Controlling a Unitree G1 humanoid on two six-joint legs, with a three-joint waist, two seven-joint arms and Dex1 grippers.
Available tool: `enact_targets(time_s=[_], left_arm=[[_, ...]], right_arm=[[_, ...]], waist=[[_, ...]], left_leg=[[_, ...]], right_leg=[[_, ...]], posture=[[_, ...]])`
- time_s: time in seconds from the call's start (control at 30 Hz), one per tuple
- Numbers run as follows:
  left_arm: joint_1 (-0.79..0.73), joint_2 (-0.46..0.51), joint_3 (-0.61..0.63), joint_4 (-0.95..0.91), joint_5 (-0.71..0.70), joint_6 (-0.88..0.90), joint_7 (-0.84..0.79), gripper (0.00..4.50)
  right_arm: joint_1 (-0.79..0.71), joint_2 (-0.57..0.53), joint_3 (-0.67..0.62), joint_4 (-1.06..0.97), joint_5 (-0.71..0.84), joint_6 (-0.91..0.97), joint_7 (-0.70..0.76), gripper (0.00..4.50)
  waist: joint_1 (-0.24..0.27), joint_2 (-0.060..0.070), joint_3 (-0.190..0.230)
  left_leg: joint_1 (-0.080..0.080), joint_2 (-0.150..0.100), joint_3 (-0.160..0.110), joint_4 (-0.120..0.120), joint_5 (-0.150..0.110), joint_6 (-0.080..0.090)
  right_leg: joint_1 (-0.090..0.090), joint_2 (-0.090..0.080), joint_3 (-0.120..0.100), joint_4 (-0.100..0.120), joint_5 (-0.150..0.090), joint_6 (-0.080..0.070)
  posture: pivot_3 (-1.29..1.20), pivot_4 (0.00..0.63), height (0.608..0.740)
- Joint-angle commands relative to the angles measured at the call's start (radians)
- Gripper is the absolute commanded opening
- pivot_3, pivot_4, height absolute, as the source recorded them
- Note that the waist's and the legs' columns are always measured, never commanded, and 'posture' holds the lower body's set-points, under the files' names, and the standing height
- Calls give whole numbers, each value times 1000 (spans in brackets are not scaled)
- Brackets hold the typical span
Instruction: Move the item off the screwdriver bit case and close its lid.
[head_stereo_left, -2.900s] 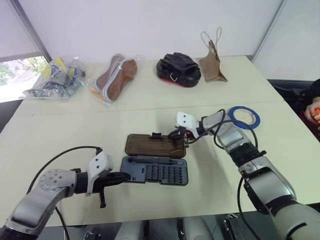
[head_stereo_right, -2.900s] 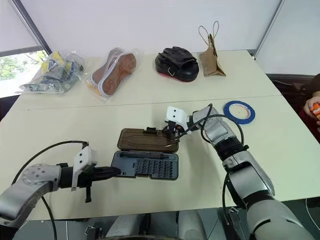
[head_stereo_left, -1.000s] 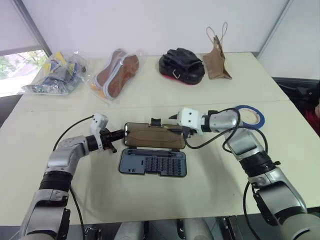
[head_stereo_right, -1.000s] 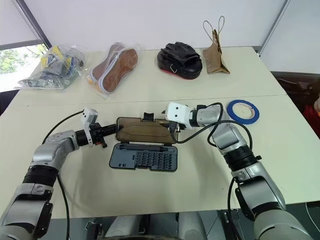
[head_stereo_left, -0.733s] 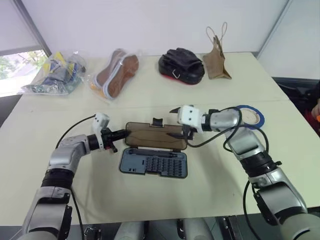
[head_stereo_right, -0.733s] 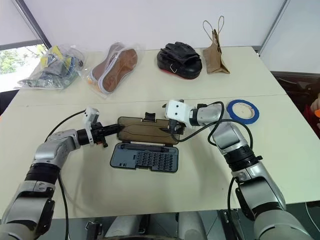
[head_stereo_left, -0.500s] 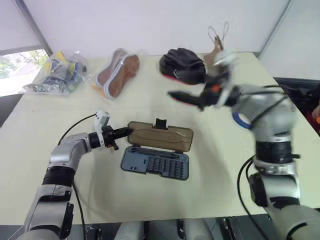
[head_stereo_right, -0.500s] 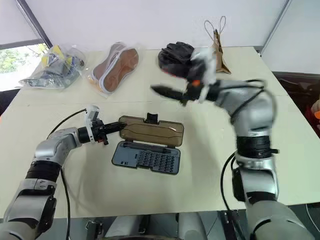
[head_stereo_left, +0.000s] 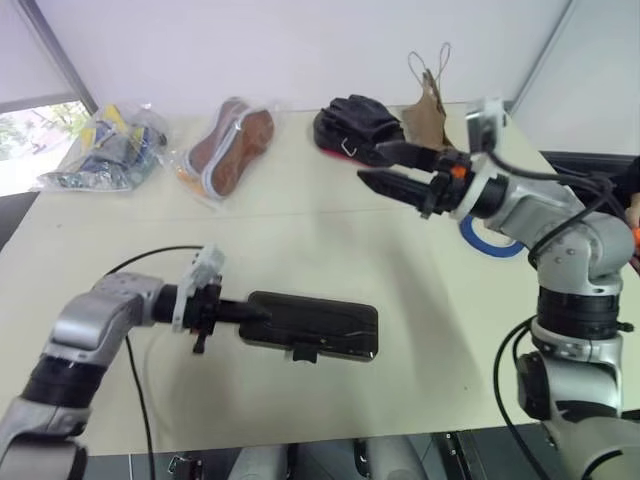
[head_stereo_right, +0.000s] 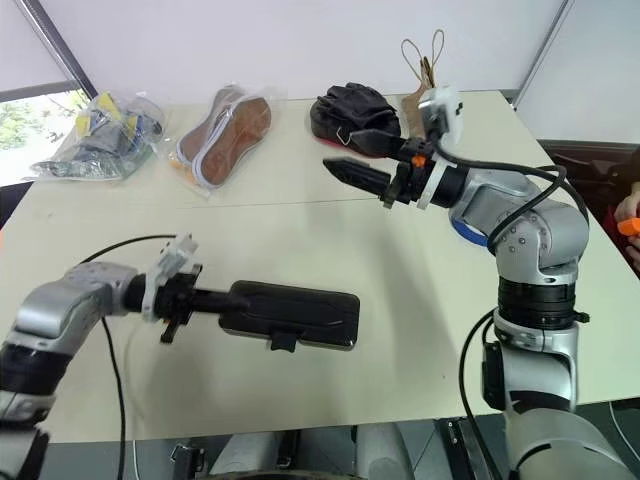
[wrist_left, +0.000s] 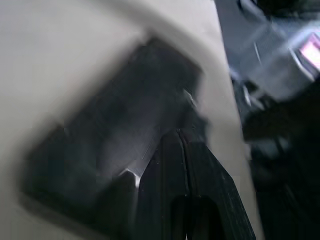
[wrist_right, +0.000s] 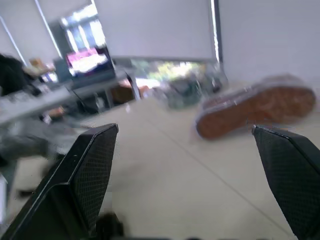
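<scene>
The screwdriver bit case (head_stereo_left: 312, 328) lies flat on the cream table in front of me. Its dark lid (head_stereo_right: 292, 308) is folded down over the tray, with the small latch tab (head_stereo_left: 303, 352) at the near edge. My left gripper (head_stereo_left: 252, 312) is shut, its fingertips against the case's left end; in the left wrist view the fingers (wrist_left: 172, 165) are pressed together over the lid. My right gripper (head_stereo_left: 368, 162) hangs open and empty high over the table's far half. The item, a blue tape ring (head_stereo_left: 487, 246), lies on the table at the right, partly hidden behind my right arm.
Along the far edge lie a clear bag of bits (head_stereo_left: 100, 150), bagged shoe soles (head_stereo_left: 225, 150), a black pad (head_stereo_left: 360, 125) and a brown paper bag (head_stereo_left: 425, 95). A person's hand (head_stereo_left: 632, 215) shows at the right edge.
The lid has swung down and the case is now closed. My left gripper has drawn back toward me with it. My right gripper has lifted away and opened wide.
</scene>
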Motion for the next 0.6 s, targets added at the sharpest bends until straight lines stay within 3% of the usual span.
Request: enact_targets(time_s=[0.03,0.2,0.3,0.5,0.6], left_arm=[[-132,-19,131,20,-85,48,78,0],[-310,-77,231,132,-131,73,186,0],[-410,-111,188,258,-48,-28,191,0],[-491,-222,-17,537,176,-287,84,0],[-538,-299,-87,671,256,-388,35,0]], right_arm=[[20,-64,111,-137,-75,-37,14,4472],[56,-87,259,-281,-121,-6,-3,4472],[84,-43,343,-386,-100,67,-46,3173],[123,-2,473,-425,-165,100,-117,34],[171,-29,549,-490,-201,126,-145,34]], waist=[[7,0,1],[-2,-2,2],[-5,-2,3],[6,-2,3],[10,-3,3]], left_leg=[[-1,0,-1,1,0,0],[-6,0,-4,10,-1,1],[-6,0,-2,11,-1,3],[-7,0,-2,13,-1,2],[-10,-1,-3,15,-1,3]], right_leg=[[0,0,-1,0,0,0],[0,1,-5,1,0,1],[0,1,-3,1,0,1],[0,1,-4,1,1,1],[-1,1,-4,1,1,1]], posture=[[0,150,740],[0,150,740],[0,150,740],[0,150,740],[0,150,740]])
